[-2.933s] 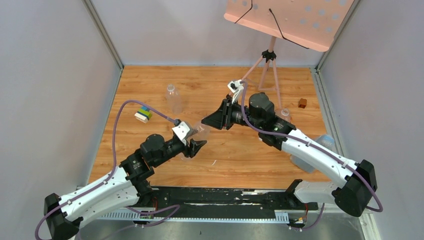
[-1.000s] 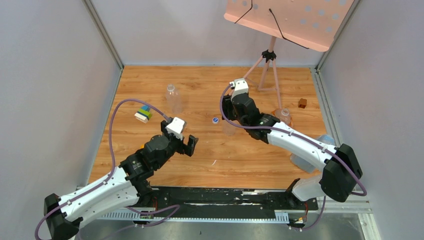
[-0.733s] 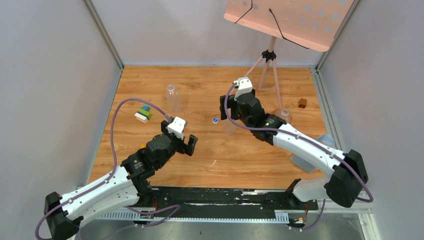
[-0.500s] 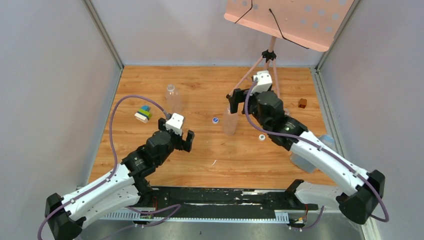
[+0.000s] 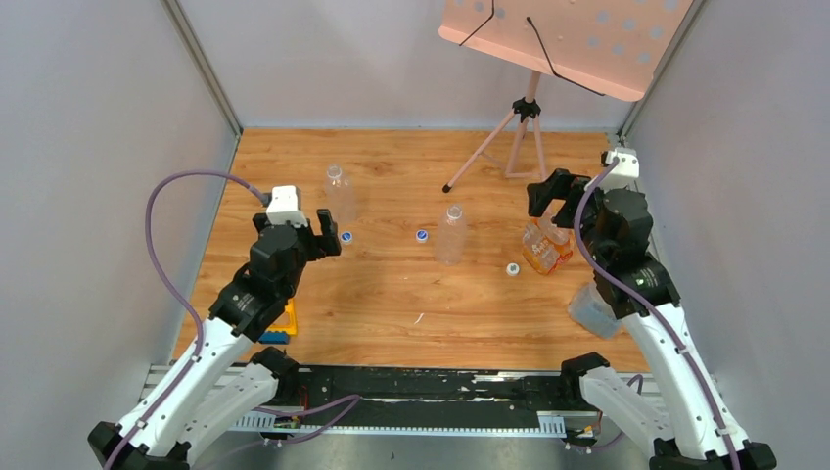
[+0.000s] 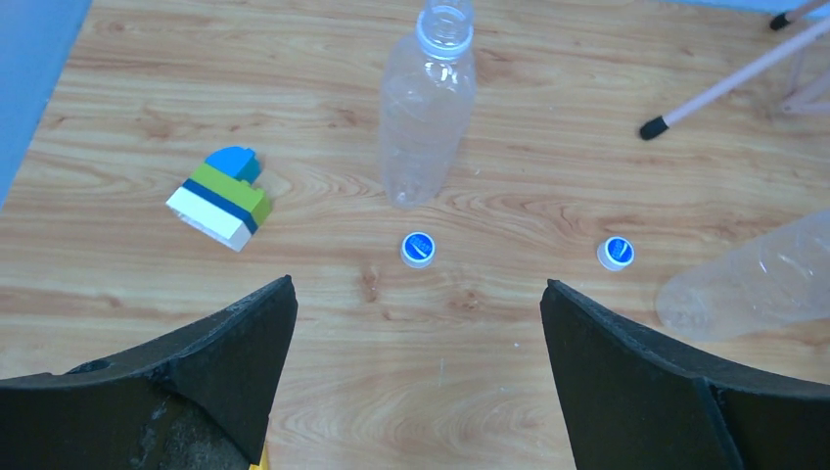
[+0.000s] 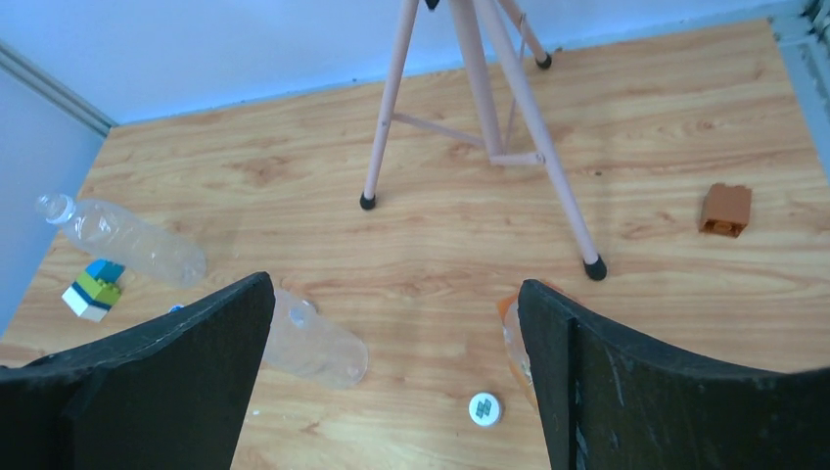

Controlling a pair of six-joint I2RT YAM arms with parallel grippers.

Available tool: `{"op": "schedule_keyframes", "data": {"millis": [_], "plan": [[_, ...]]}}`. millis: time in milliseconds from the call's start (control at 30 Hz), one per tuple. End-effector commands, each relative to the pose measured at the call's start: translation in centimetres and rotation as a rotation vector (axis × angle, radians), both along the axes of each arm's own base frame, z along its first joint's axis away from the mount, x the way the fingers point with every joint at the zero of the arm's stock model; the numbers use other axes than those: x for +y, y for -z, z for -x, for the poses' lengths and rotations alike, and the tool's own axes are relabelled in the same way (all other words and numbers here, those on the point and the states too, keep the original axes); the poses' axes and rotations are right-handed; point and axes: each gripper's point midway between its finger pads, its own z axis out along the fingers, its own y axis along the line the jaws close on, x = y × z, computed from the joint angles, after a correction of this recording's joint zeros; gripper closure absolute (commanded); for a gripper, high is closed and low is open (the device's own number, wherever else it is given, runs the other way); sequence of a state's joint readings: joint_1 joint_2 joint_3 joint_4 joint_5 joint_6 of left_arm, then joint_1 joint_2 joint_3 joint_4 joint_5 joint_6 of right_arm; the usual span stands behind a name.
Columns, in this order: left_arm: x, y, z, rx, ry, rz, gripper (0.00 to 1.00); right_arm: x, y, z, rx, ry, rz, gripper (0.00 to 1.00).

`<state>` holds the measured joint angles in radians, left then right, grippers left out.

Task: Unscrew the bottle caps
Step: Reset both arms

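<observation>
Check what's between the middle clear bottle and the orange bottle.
A loose white cap lies there, close to the orange bottle. The top view shows it best.

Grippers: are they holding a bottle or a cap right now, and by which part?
Nothing is held. The left gripper and the right gripper are both open and empty.

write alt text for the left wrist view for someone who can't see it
Two small round blue-and-white plastic bottle caps lie on the wooden table beyond the wide-open black left gripper. Behind them stands an uncapped clear plastic bottle, with a stack of coloured toy blocks to its left and a second clear bottle at the right edge.
</observation>
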<state>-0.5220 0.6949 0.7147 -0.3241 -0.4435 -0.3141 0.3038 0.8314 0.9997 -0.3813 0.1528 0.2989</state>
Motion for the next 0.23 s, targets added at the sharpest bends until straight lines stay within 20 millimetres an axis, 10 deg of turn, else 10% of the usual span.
{"op": "schedule_keyframes", "data": {"millis": [0,200], "plan": [[2.2,-1.9,0.5,-0.024,-0.161,0.109,0.0,1.3,2.1,1.2,0.079,-0.09,-0.053,0.03],[2.6,-1.9,0.6,-0.014,-0.176,0.085,0.0,2.0,3.4,1.2,0.121,-0.126,-0.065,0.02]]}}
